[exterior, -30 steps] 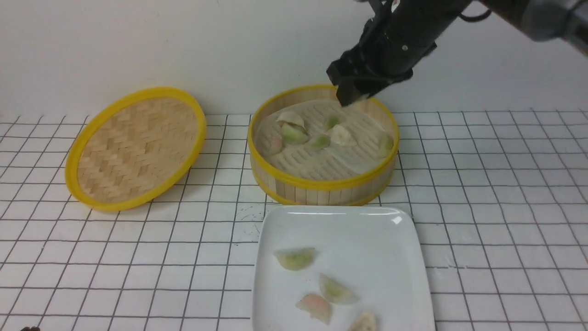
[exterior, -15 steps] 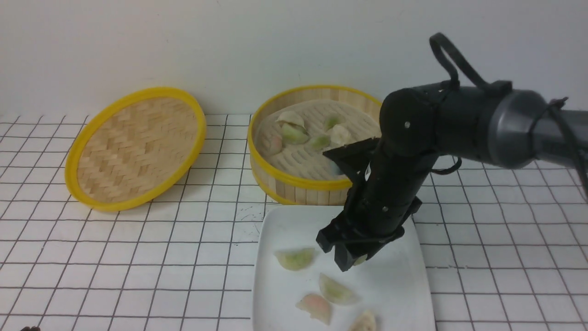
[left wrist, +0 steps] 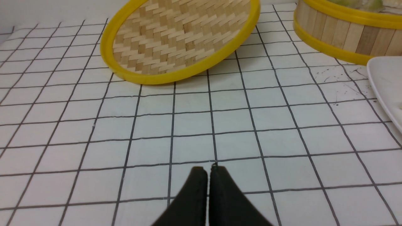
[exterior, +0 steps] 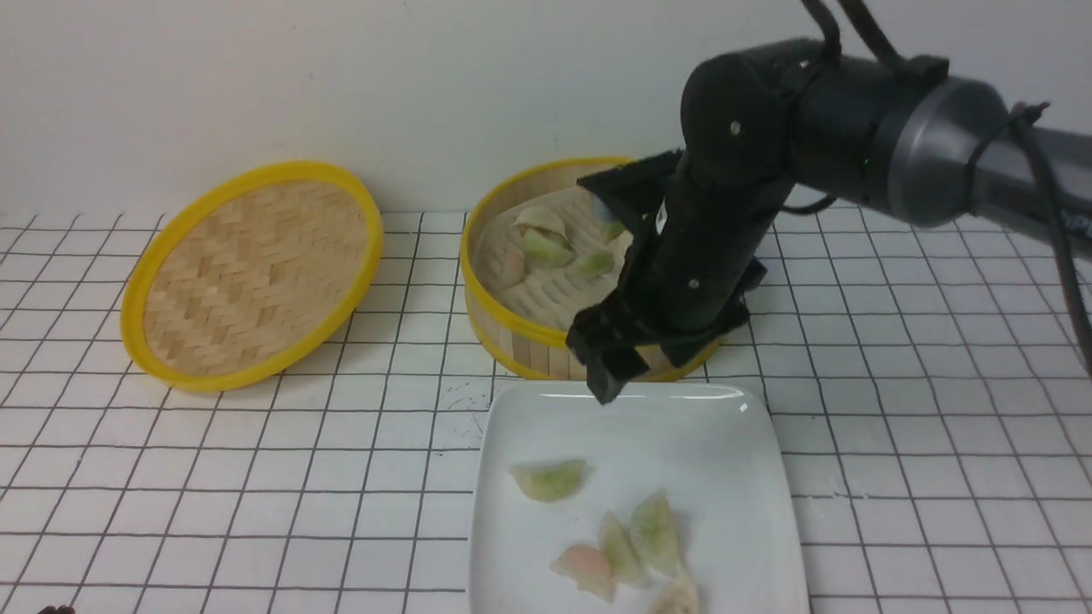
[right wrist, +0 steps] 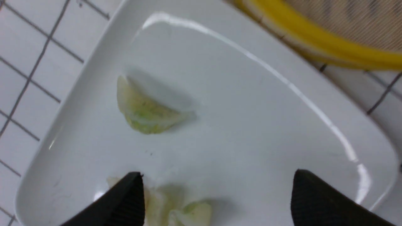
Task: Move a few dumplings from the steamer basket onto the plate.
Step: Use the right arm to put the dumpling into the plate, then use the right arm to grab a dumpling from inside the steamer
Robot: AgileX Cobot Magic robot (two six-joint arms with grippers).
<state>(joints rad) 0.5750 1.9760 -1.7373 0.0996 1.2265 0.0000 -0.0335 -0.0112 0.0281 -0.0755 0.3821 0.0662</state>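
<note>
The steamer basket (exterior: 512, 333) stands at the back centre and holds several dumplings (exterior: 546, 247). The white plate (exterior: 725, 460) lies in front of it with several dumplings, among them a green one (exterior: 550, 479) and another green one (exterior: 655, 533) leaning on its neighbours. My right gripper (exterior: 610, 375) hangs open and empty above the plate's far edge, in front of the basket wall. In the right wrist view its jaws (right wrist: 216, 174) stand wide apart over the plate (right wrist: 251, 103), with dumplings (right wrist: 176, 210) below. My left gripper (left wrist: 209, 168) is shut and empty, low over the tiles.
The flat woven yellow-rimmed lid (exterior: 252, 273) leans at the back left, and shows in the left wrist view (left wrist: 179, 40). The basket wall (left wrist: 342, 34) and the plate's edge (left wrist: 386, 88) also show there. The gridded table top (exterior: 256, 477) runs to the wall behind.
My right gripper came down from over the basket to the plate with a dumpling, let it go, and has risen back toward the basket. One more green dumpling lies on the plate.
</note>
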